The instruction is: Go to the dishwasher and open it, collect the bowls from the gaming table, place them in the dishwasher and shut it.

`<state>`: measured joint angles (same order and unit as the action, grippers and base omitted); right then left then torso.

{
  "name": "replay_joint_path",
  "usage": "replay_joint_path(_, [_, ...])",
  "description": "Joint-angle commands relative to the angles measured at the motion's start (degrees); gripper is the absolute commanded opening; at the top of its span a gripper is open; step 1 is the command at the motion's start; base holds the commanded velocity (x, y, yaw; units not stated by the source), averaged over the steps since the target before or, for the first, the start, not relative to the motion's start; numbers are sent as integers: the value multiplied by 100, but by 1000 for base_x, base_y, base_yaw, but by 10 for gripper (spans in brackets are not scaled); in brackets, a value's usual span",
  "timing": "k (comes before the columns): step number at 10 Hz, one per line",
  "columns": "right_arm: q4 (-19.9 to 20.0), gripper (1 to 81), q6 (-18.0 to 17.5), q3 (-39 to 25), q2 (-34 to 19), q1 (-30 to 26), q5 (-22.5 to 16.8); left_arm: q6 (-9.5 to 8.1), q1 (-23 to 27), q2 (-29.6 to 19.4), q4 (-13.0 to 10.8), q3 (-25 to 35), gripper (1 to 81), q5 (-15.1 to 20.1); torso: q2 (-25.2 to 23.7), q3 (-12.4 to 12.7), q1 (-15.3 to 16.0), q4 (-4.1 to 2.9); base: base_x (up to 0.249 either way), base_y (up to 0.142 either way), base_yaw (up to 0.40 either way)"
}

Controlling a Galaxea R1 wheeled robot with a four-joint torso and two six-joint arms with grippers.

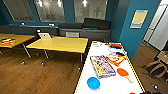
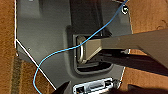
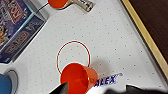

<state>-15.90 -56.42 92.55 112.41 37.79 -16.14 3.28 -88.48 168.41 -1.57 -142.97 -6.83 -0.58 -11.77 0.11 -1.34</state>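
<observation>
The gaming table has a white top and a yellow frame and runs away from me on the right. A blue bowl stands near its near end, and its rim also shows in the right wrist view. An orange-red bowl rests tilted on the white top, its mouth toward the camera. My right gripper hangs open just above it, one fingertip at the bowl's rim and the other well clear. My left gripper is open over the robot's base, holding nothing. The dishwasher is out of view.
Colourful board-game boxes and an orange paddle lie on the table beyond the bowls. Yellow desks stand to the left on the wood floor, with a dark sofa behind. A backpack lies on the floor at right.
</observation>
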Motion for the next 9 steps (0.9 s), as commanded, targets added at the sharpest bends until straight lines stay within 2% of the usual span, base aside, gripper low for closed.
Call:
replay_joint_path(1, [122,811,-19,305,-147,-698,-188,59,89,-27,25,41,811,366,0,0,0,0,0,0,0])
replay_joint_path(8, [139,811,-36,543,390,-680,-179,59,89,-71,34,32,811,384,0,0,0,0,0,0,0])
replay_joint_path(9, [236,811,-36,631,425,-645,-179,59,89,-62,34,32,811,384,0,0,0,0,0,0,0])
